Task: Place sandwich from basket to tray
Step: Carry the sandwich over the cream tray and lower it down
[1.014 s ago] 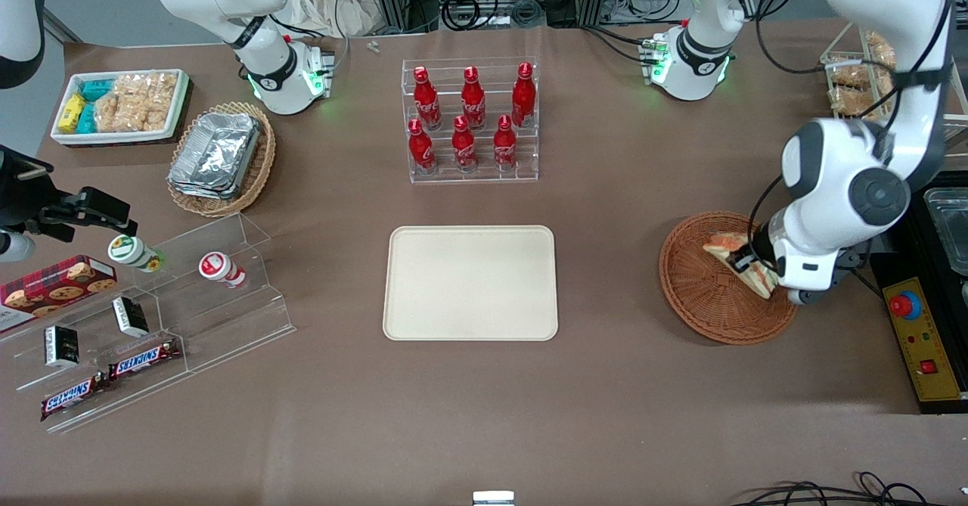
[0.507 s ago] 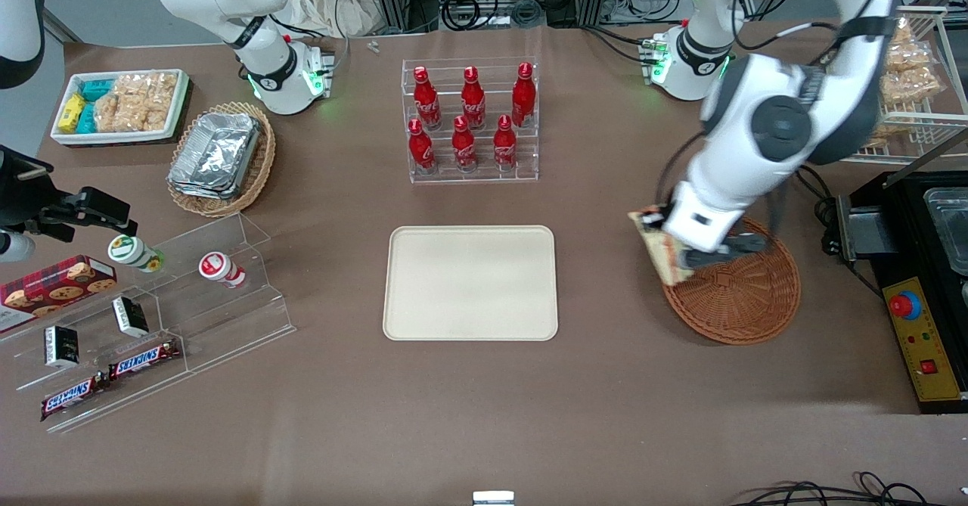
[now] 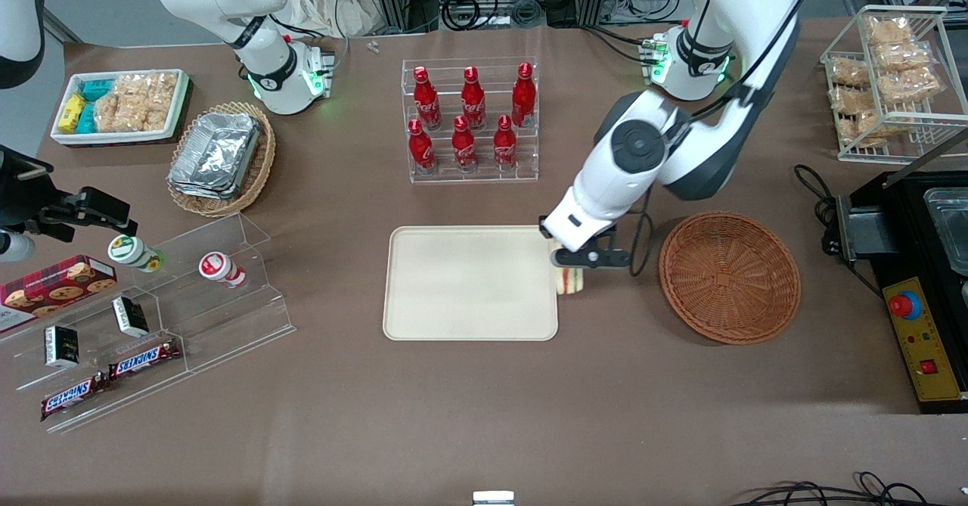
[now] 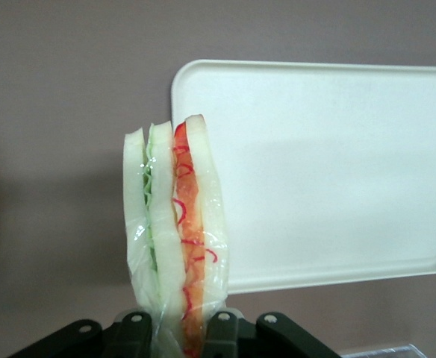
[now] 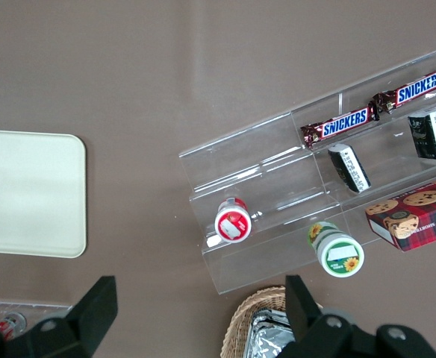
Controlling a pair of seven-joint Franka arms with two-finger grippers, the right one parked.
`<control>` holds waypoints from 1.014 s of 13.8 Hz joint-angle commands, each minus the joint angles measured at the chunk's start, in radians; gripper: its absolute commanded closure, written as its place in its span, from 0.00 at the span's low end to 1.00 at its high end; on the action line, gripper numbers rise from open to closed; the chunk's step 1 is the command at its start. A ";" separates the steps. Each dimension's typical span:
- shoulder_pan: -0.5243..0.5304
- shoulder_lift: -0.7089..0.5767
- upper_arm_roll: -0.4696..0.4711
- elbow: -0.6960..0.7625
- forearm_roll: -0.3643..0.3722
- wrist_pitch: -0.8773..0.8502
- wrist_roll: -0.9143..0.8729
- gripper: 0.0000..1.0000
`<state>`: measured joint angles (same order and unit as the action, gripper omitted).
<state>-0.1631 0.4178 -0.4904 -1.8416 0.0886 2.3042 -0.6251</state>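
**Sandwich held over tray's edge, basket bare**

The gripper [image 3: 569,270] hangs above the tabletop [image 3: 469,408] at the edge of the tray [image 3: 469,283] that faces the basket [image 3: 730,277]. Jaws closed on the sandwich [image 3: 569,280], pinching its lower end; in the wrist view the two dark fingers [image 4: 222,328] press against the bread from either side.

Sandwich [image 4: 175,231] stands on edge in the grip, cut face showing: white bread slices, a green layer, a red-orange layer with thin red shreds. A clear film wraps around it. Seen from the front camera, it sits just at the tray's rim, partly over the rim and partly over the brown tabletop between tray and basket.

Tray [image 4: 330,171] is cream, rounded corners, nothing on its surface. Basket is reddish-brown wicker, lying toward the working arm's end of the table, near the tray but apart from it.

A clear rack of red bottles [image 3: 470,116] stands farther from the front camera than the tray.
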 commanded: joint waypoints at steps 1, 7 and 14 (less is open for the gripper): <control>-0.024 0.114 0.006 0.048 0.075 0.090 -0.030 1.00; -0.039 0.255 0.007 0.102 0.184 0.176 -0.041 0.00; -0.029 0.153 0.009 0.123 0.178 0.114 -0.122 0.00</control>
<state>-0.1871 0.6558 -0.4881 -1.7206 0.2546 2.4744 -0.6791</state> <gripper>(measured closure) 0.101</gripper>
